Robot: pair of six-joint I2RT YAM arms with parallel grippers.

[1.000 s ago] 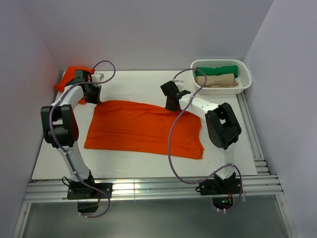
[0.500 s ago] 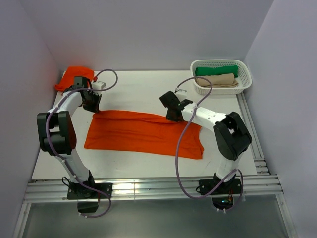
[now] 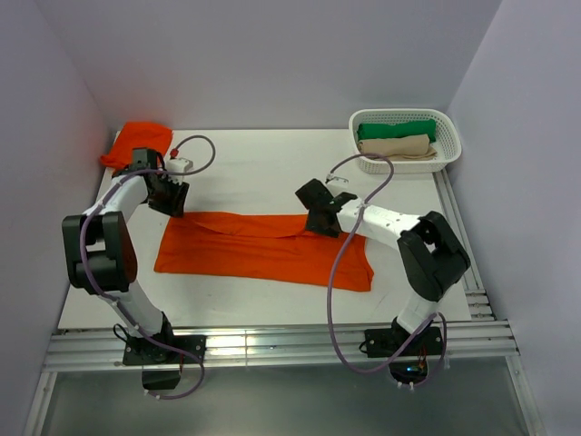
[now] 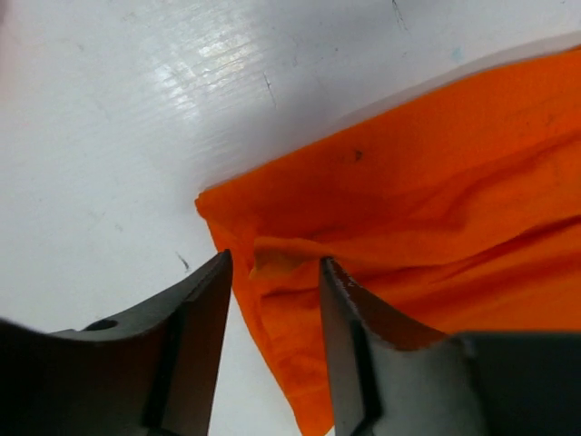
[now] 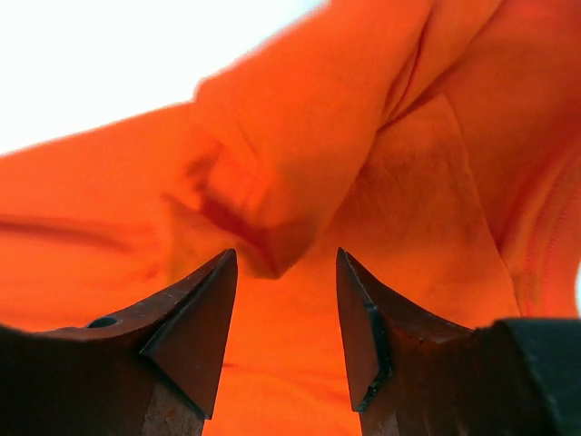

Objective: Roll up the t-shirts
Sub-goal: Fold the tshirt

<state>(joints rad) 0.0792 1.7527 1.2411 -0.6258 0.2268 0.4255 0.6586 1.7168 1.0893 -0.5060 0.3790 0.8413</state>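
- A second orange t-shirt (image 3: pixel 136 141) is seen bunched in the far left corner of the table (image 3: pixel 254 163); its shape is hard to make out, and part of it is hidden behind the left arm.
- The left gripper (image 3: pixel 172 202) is placed at the far left corner of the spread orange t-shirt (image 3: pixel 263 250), just above the cloth.
- In the left wrist view, the left gripper (image 4: pixel 272 300) is shown released: a gap lies between its fingers (image 4: pixel 195 318), and the corner of the spread orange t-shirt (image 4: pixel 408 209) lies under that gap, with a small raised pucker in it. No cloth is pinched. The finger bases are cut off by the lower edge.
- The spread orange t-shirt is laid across the middle of the table, with its far edge folded over toward the near side in a narrow band.
- The right gripper (image 3: pixel 322 221) is held at the far edge of that fold, right of centre; its fingertips are hidden by its own body in the overhead view.
- In the right wrist view, the right gripper (image 5: pixel 286 309) is likewise seen released, its fingers (image 5: pixel 195 318) apart over a ridge of the spread orange t-shirt (image 5: pixel 300 163). The cloth fills nearly the whole view and is blurred.
- A white mesh basket (image 3: pixel 448 150) is set at the far right corner, with a green cloth (image 3: pixel 396 130) and a tan cloth (image 3: pixel 396 147) inside.
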